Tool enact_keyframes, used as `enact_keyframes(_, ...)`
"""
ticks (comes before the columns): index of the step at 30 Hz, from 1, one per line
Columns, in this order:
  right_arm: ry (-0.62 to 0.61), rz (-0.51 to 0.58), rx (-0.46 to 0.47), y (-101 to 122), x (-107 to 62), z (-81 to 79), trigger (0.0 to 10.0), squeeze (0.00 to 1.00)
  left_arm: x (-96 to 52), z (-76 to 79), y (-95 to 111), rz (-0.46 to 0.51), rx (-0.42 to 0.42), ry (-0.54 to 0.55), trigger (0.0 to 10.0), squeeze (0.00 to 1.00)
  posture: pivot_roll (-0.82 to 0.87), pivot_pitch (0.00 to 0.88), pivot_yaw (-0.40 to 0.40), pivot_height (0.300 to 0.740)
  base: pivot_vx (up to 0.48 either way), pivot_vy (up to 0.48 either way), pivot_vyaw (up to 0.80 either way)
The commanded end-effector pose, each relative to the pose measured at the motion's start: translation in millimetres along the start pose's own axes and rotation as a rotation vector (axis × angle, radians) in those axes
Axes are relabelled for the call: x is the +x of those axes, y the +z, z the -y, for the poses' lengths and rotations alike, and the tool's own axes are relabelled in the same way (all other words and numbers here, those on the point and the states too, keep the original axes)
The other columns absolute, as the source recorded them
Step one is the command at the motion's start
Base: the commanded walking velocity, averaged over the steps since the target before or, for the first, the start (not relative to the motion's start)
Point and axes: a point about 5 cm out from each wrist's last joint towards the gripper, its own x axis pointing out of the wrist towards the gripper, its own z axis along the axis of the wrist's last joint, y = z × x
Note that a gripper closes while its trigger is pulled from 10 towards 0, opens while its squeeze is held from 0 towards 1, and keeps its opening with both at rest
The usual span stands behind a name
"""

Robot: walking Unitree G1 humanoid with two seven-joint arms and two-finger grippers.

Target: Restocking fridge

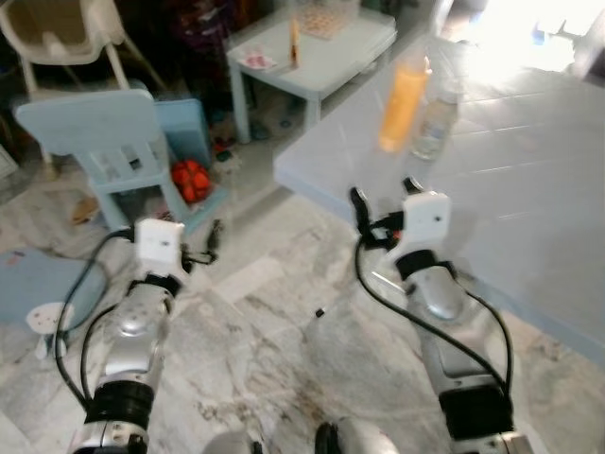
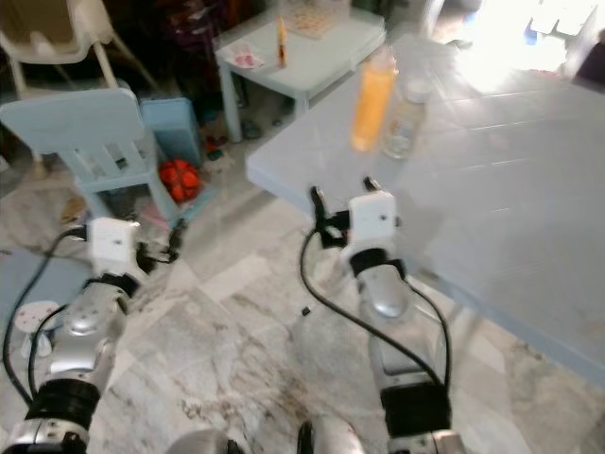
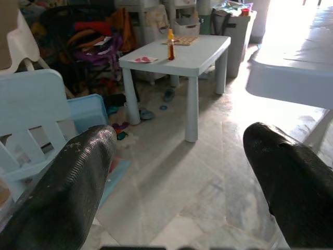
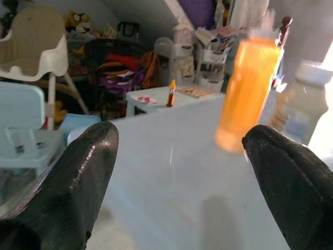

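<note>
A: What is the biggest thing in front of the robot?

B: A pale blue table (image 1: 529,189), reaching in from the right over the marbled floor (image 1: 274,312). Near its corner stand an orange bottle (image 1: 402,102) and, just beside it on the right, a clear bottle (image 1: 435,121) with a white cap.

A: Where are they relative to the fingers?

B: The right gripper (image 1: 383,200) hangs at the table's edge, and the bottles stand beyond it, well apart from the fingertips. In the right wrist view the two black fingers (image 4: 73,187) are spread wide with nothing between them; the orange bottle (image 4: 244,91) sits ahead in the gap, nearer the one finger, with bare tabletop in between.

A: And the left arm?

B: The left gripper (image 1: 216,238) is over the floor at about the big table's height, its jaws also wide apart and empty, facing a small light blue table (image 3: 182,54) with a little bottle (image 3: 170,37) on it.

A: What else is around?

B: A light blue child's chair (image 1: 104,142) on the left, red balls (image 1: 189,178) in a tray beside it, and a white high chair (image 1: 66,38) behind.

A: How does the orange bottle look?

B: Tall, slim, blurred, filled with orange liquid.
</note>
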Motion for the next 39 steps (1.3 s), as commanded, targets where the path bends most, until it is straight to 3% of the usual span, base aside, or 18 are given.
enact_keyframes(1, 0.003, 0.022, 0.005, 5, 3.9, -5.7, 10.0, 0.00, -1.2, -5.9, 2, 0.006, 0.024, 0.006, 10.0, 0.00, 0.04, 0.091, -0.031, 0.740, 0.454, 0.000, -0.80)
enact_keyframes(15, -0.001, 0.045, -0.020, 6, 4.4, -7.7, 10.0, 0.00, 0.4, -7.1, 3, 0.011, 0.000, 0.023, 10.0, 0.00, 0.04, 0.090, -0.028, 0.740, 0.440, 0.000, -0.45)
enact_keyframes(26, -0.007, 0.082, -0.070, 10, 4.7, -9.7, 10.0, 0.00, 1.0, -9.4, 4, 0.021, 0.005, 0.033, 10.0, 0.00, 0.05, 0.089, -0.027, 0.740, 0.000, 0.000, 0.00)
enact_keyframes(29, -0.076, 0.106, -0.103, 15, 6.3, -2.7, 10.0, 0.00, 1.0, -9.7, 5, 0.022, 0.004, 0.034, 10.0, 0.00, 0.05, 0.090, -0.027, 0.740, 0.000, 0.000, 0.00)
enact_keyframes(39, -0.124, 0.115, -0.106, 20, 19.5, 5.7, 10.0, 0.00, -0.7, -11.9, 4, 0.017, 0.008, 0.036, 10.0, 0.00, 0.06, 0.098, -0.019, 0.740, 0.000, 0.000, 0.00)
